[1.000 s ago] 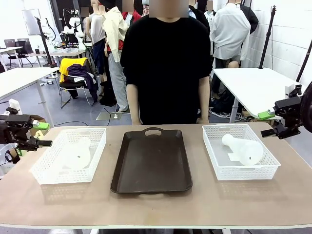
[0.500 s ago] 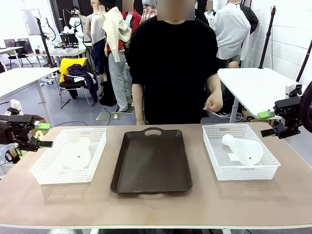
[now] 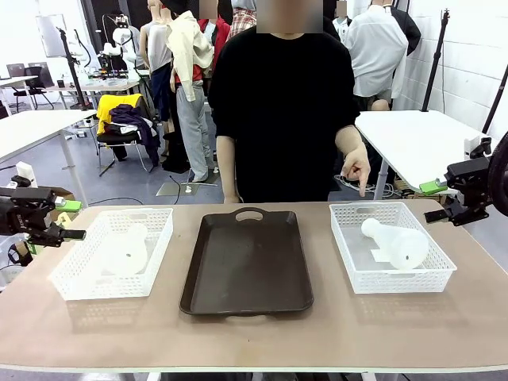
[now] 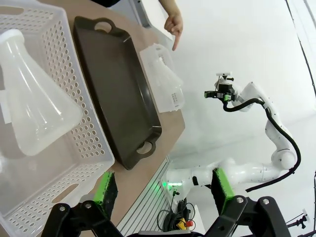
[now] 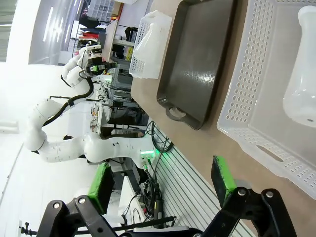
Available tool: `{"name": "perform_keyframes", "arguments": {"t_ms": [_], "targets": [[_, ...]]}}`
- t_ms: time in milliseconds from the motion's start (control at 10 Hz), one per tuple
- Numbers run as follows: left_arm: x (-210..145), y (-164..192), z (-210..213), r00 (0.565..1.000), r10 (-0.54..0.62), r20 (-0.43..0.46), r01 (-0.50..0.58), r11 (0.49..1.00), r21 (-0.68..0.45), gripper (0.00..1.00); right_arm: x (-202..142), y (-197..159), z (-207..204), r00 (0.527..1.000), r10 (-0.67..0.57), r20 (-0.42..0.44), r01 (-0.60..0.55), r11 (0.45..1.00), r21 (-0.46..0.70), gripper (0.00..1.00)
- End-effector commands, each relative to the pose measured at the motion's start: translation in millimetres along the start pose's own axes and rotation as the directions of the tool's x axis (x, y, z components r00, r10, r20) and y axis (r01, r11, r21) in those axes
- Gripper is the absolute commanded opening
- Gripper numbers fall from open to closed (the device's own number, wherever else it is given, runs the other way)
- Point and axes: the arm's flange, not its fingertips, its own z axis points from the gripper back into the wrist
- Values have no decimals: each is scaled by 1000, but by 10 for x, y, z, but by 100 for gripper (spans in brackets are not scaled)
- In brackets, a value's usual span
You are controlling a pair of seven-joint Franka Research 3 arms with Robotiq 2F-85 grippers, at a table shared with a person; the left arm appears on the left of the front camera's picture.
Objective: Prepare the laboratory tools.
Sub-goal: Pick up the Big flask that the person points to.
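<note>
Two frosted-white conical flasks lie on their sides in white mesh baskets. One flask [image 3: 127,252] [image 4: 34,98] is in the left basket [image 3: 79,274] and the other flask [image 3: 397,242] [image 5: 302,84] is in the right basket [image 3: 353,274]. My left gripper [image 3: 73,220] [image 4: 163,190] hovers open off the table's left edge, beside the left basket and holding nothing. Off the right edge, my right gripper [image 3: 433,202] [image 5: 163,185] hangs open and empty. The person's hand [image 3: 355,171] [image 4: 173,24] points a finger down at the right basket's far rim.
A dark brown tray [image 3: 246,262] with end handles lies bare between the two baskets. The person stands at the far side, behind the tray. A wide strip of bare tabletop [image 3: 254,337] runs along the near edge.
The person's hand has risen from their side and now points down at the right basket. Neither arm has moved, and both flasks lie as before.
</note>
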Motion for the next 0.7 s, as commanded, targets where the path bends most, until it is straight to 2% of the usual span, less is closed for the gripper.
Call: {"name": "perform_keyframes", "arguments": {"t_ms": [0,600], "targets": [[8,-2,17,1000,-7,2,7,1000,-11,100,0,-1,-2,1000,-7,-9,7,1000,1,100],[8,-2,17,1000,-7,2,7,1000,-11,100,0,-1,-2,1000,-7,-9,7,1000,1,100]]}}
